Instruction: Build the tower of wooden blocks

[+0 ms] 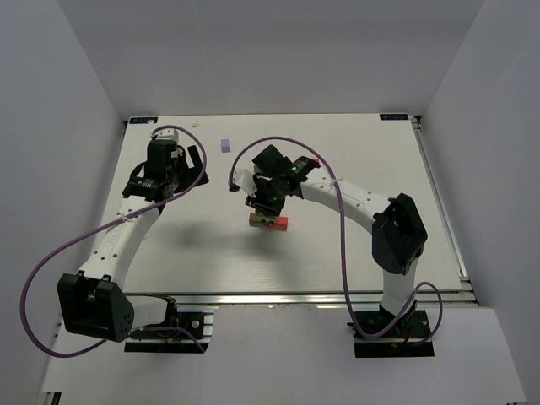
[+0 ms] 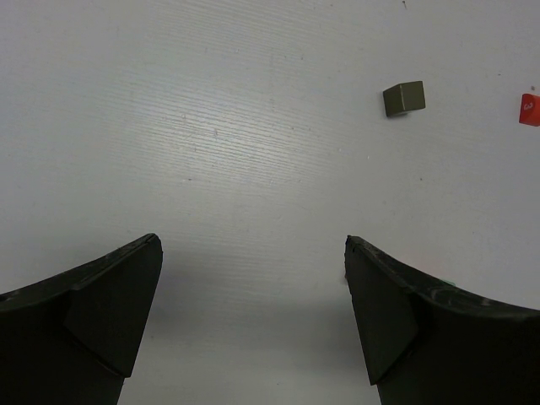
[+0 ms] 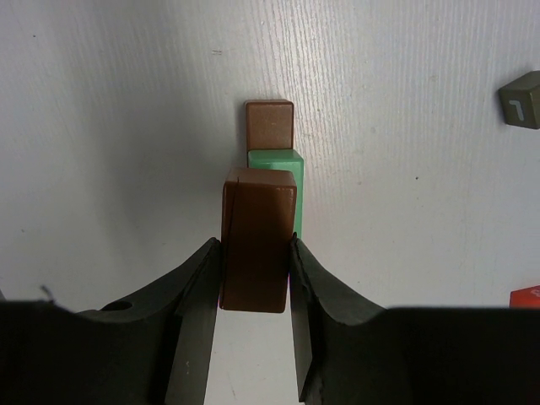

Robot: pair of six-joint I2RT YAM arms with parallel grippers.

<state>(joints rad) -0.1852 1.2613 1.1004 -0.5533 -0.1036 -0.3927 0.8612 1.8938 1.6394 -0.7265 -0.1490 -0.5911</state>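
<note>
My right gripper (image 3: 256, 245) is shut on a brown bar (image 3: 257, 253), one finger pressed on each long side. Just beyond that bar lie a green block (image 3: 278, 160) and a second brown block (image 3: 269, 124); whether the held bar touches them I cannot tell. From above, the right gripper (image 1: 266, 207) hangs over the low tower (image 1: 268, 222) of brown and red pieces at mid-table. My left gripper (image 2: 251, 245) is open over bare table, nothing between its fingers; in the top view it (image 1: 196, 167) sits at the far left. A lilac cube (image 1: 225, 144) lies alone near the back.
A dark olive-grey cube (image 2: 403, 98) lies ahead and to the right of the left gripper, with a red piece (image 2: 530, 110) at the frame's edge. The right wrist view shows a grey cube (image 3: 521, 99) and a red corner (image 3: 527, 297) at its right edge.
</note>
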